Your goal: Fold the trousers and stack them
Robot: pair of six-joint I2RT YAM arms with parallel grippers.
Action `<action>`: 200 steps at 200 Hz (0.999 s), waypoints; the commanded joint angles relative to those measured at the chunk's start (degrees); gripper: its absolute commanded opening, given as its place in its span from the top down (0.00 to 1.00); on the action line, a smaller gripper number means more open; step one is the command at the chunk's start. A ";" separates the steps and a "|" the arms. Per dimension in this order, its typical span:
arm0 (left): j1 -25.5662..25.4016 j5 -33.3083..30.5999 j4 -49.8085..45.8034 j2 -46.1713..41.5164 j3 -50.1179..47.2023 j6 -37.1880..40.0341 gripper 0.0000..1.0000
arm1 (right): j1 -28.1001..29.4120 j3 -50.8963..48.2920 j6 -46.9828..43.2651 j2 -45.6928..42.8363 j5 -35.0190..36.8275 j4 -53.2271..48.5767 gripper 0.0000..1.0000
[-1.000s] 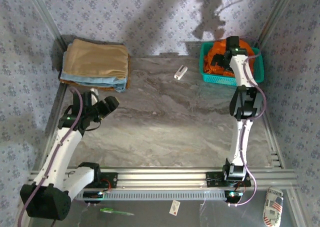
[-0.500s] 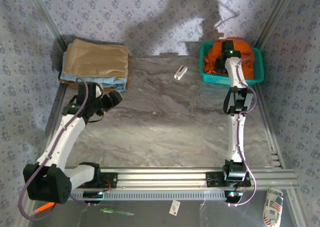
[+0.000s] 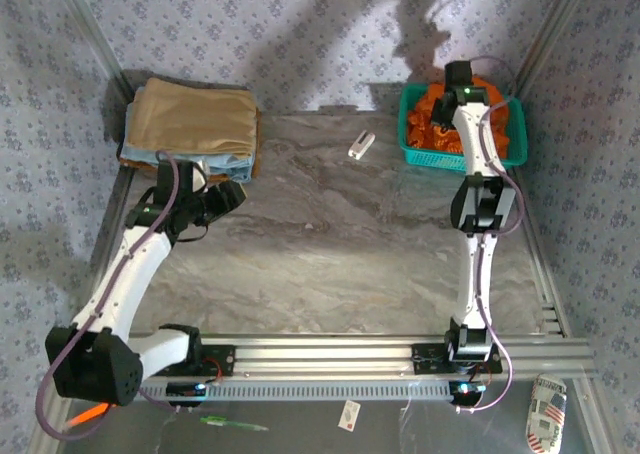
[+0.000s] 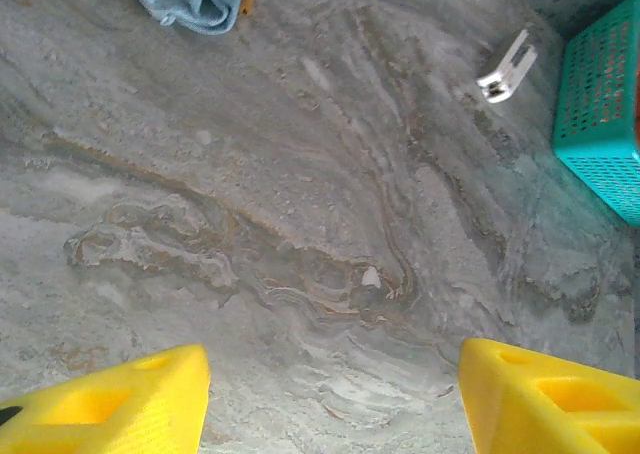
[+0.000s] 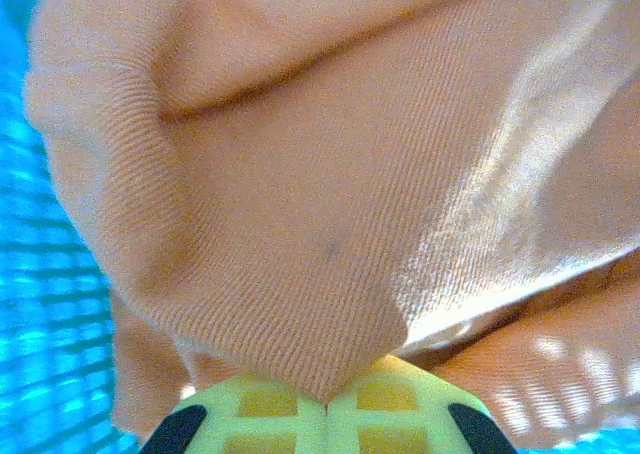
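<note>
1. Orange trousers (image 5: 330, 174) lie bunched in the teal basket (image 3: 415, 157) at the far right corner of the table (image 3: 330, 264), not yet spread out.
2. On the right wrist view, the right gripper (image 5: 325, 402) has its two yellow pads pressed together, with a pointed fold of the fabric pinched between them. Smooth cloth rises above the pinch, and the basket mesh shows at the left.
3. From above, the right arm reaches straight out over the basket, with its wrist above the heap.
4. The left gripper (image 4: 330, 414) hangs over bare table near the left side, its fingers spread wide and holding nothing.
5. Beyond it sit a folded tan cloth (image 3: 195, 119) on top of a folded light blue cloth (image 3: 190, 162), and a small white piece (image 3: 361, 145) lies on the table between that pile and the basket.
6. Judging by this, the step in hand is the first for this pair: pulling the trousers out of the basket. Folding and stacking of this pair have not begun.
7. The next move likely calls for a steady lift up and back toward the open middle of the table, high enough for the long legs to clear the basket rim without dragging the basket along.
8. The free left arm would then need to take a second hold to help spread the fabric flat.
</note>
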 commanded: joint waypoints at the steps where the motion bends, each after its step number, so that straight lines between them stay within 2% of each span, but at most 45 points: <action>1: -1.22 0.07 0.60 -4.41 -0.80 -0.14 0.35 | 3.15 -0.84 -0.69 -10.80 8.39 4.61 1.00; 39: -3.04 -3.09 -0.59 -9.73 -2.83 -0.15 0.35 | 5.24 -0.99 -1.21 -19.73 13.44 5.83 1.00; 59: -4.22 -5.16 -1.03 -12.02 -3.70 0.18 0.36 | 8.38 -0.83 -2.81 -25.48 16.36 7.84 1.00; 92: -6.38 -8.53 -1.54 -14.90 -5.75 -0.07 0.37 | 15.95 -2.45 -8.72 -35.52 22.32 13.95 1.00; 111: -7.86 -9.88 -1.51 -16.19 -7.40 -1.07 0.38 | 20.03 -3.04 -12.29 -40.02 22.41 17.99 1.00; 135: -10.58 -12.93 -1.11 -17.17 -8.63 -1.42 0.39 | 29.20 -3.72 -20.57 -44.38 24.64 25.35 1.00; 152: -11.67 -14.06 -0.89 -17.28 -9.11 -2.15 0.39 | 35.08 -8.17 -22.13 -49.14 19.27 29.10 1.00; 166: -11.82 -15.18 -1.06 -17.53 -9.14 -3.22 0.39 | 42.19 -14.04 -24.81 -53.03 14.02 32.14 1.00; 181: -11.82 -17.77 -1.45 -18.96 -9.27 -4.58 0.38 | 48.77 -19.34 -24.74 -55.74 5.50 29.04 1.00; 200: -11.68 -21.29 -2.62 -21.88 -8.55 -5.88 0.34 | 55.36 -27.80 -19.72 -56.65 -4.90 22.48 1.00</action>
